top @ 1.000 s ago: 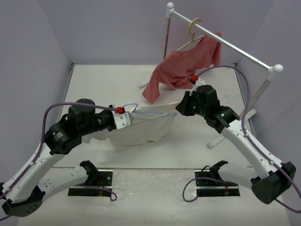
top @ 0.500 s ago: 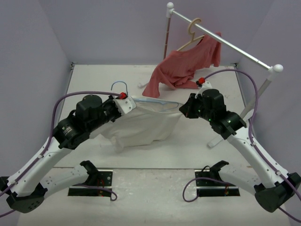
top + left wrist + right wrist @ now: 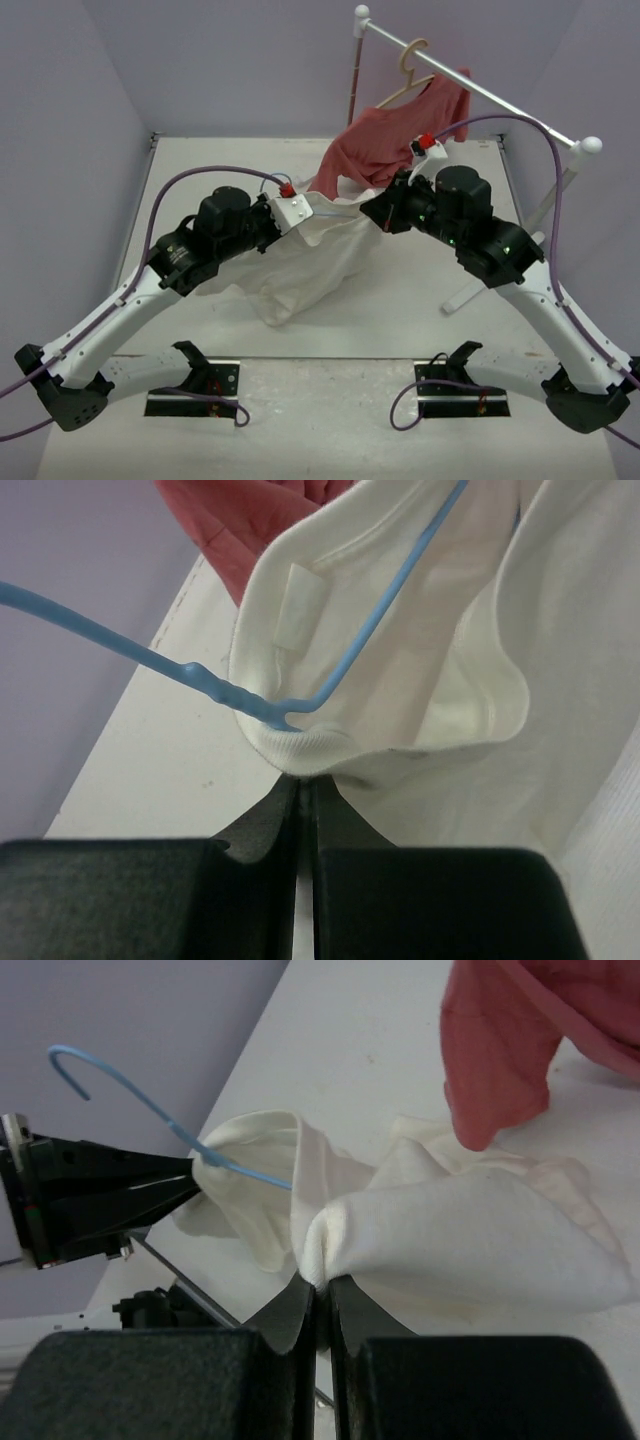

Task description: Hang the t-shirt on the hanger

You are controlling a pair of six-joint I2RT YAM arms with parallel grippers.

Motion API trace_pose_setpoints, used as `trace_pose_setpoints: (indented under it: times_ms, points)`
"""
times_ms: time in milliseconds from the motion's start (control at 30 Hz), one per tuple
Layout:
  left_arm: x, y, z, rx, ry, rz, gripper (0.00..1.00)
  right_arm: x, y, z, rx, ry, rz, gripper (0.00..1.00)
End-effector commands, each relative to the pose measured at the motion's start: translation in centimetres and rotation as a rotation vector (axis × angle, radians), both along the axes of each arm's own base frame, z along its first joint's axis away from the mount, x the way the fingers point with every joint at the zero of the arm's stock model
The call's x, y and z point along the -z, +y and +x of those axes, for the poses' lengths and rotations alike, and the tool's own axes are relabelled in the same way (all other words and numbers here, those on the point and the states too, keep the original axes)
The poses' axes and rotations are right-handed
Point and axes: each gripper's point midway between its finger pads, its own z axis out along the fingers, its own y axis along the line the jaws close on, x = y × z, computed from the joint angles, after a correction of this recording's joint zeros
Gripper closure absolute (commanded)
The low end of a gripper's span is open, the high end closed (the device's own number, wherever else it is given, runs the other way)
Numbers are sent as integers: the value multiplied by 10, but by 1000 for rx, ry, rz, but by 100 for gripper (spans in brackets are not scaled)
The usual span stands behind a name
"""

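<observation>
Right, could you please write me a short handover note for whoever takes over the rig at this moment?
Left gripper: shut on the collar rib of the t-shirt.
Right gripper: shut on a fold of the t-shirt.
Things: the t-shirt is held up between both arms. The hanger runs through the neck opening, with its hook outside.
Done: the hanger is in through the collar.
Left: probably to seat both shoulders on the hanger. Whether they already sit on it is hidden by the cloth.
</observation>
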Motion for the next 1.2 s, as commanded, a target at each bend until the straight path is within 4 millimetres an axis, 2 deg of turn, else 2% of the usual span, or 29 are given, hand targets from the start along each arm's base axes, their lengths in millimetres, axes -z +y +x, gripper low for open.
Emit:
trace_pose_setpoints:
  times_ms: [0,67,133,167,233,267,300,333,400,467,533,633,700,800,833,867,900,967,1000,1067,1133,1167]
  points:
    - [-64,-27,8,34,-89,-239,100,-6,40,-7,-108,18,13,100]
    - [-99,-38,5,74,-149,-363,100,-6,64,-14,-179,33,33,100]
    - [-137,-47,0,133,-202,-436,100,-20,89,-26,-263,28,64,100]
    - [-155,-49,-1,154,-224,-445,100,-34,98,-31,-302,19,82,100]
    - [-203,-57,-1,199,-266,-456,100,-87,116,-45,-391,-43,132,100]
    - [-221,-62,-2,227,-279,-461,100,-107,120,-54,-430,-62,142,100]
    - [-235,-66,-5,261,-287,-467,100,-121,122,-61,-459,-69,143,100]
    - [-239,-73,-4,290,-278,-461,100,-141,119,-67,-471,-99,160,100]
    - [-245,-79,-12,346,-264,-461,100,-141,115,-60,-425,-112,137,100]
    - [-238,-75,-25,384,-261,-460,100,-94,121,-54,-419,-55,82,100]
    - [-217,-72,-27,381,-256,-450,100,-67,123,-54,-418,-28,74,100]
    - [-174,-63,-25,348,-219,-433,100,-48,116,-52,-374,-24,83,99]
    - [-169,-57,-27,344,-219,-450,100,-39,113,-51,-359,-21,79,97]
    - [-139,-53,-32,356,-190,-482,100,-30,95,-53,-323,-62,66,92]
    - [-141,-49,-35,356,-201,-491,100,-31,94,-52,-320,-70,70,90]
    - [-130,-51,-37,367,-189,-497,100,-21,92,-54,-337,-83,46,86]
    - [-120,-51,-39,379,-184,-506,100,-10,90,-59,-367,-92,23,71]
    - [-113,-49,-42,393,-189,-516,100,10,87,-66,-408,-97,-16,46]
    - [-107,-50,-44,407,-181,-520,100,12,81,-70,-417,-115,-27,41]
    - [-102,-49,-44,417,-178,-524,100,18,71,-73,-414,-134,-54,39]
    - [-91,-51,-48,449,-174,-534,100,15,54,-75,-389,-190,-85,38]
    - [-94,-52,-51,466,-188,-550,100,15,46,-73,-369,-214,-102,38]
